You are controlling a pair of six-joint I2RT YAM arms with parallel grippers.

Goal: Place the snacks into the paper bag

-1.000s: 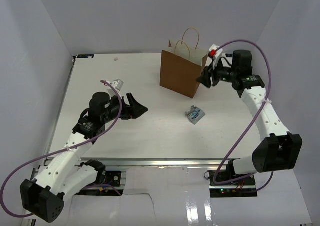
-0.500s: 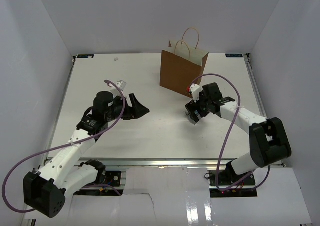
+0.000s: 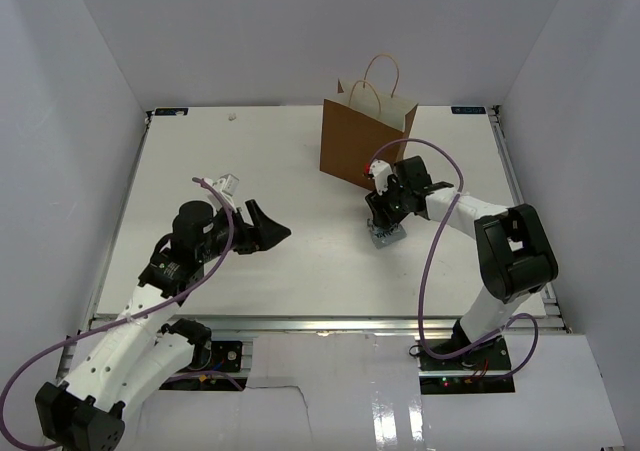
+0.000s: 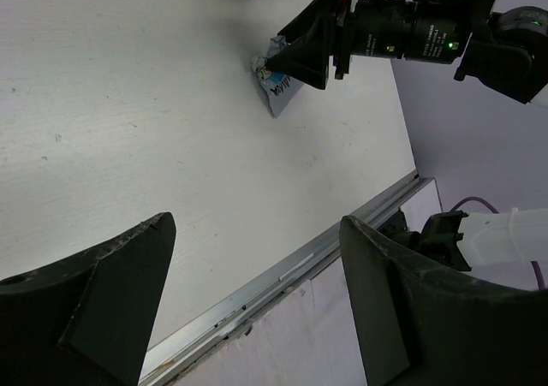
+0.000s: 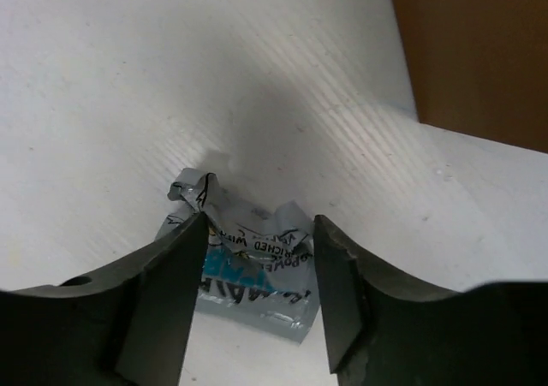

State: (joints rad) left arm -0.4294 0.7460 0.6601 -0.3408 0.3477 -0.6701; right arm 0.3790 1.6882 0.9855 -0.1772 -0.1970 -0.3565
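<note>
From above, the upright brown kraft paper bag (image 3: 365, 149) with two thin looped handles stands on the far half of the white counter (image 3: 250, 161). One small silver-grey crinkly foil snack packet (image 3: 386, 234) lies flat on the counter just in front of the bag's near right corner, outside it. The right arm (image 3: 455, 211) reaches in with its jaws pointed down right over the packet. The left arm (image 3: 190, 246) hangs well apart to the left, its jaws spread and holding nothing. In the left wrist view, that arm's two dark jaws stand wide apart at the bottom edge. Far across the bare counter (image 4: 128, 129) the packet (image 4: 276, 88) lies under the tip of the right arm (image 4: 411, 35). In the right wrist view, the jaws are parted on either side of the packet (image 5: 248, 270), whose blue and black print shows between them. It is not clear whether they touch the foil. The bag's brown wall (image 5: 479, 52) fills the upper right corner.
</note>
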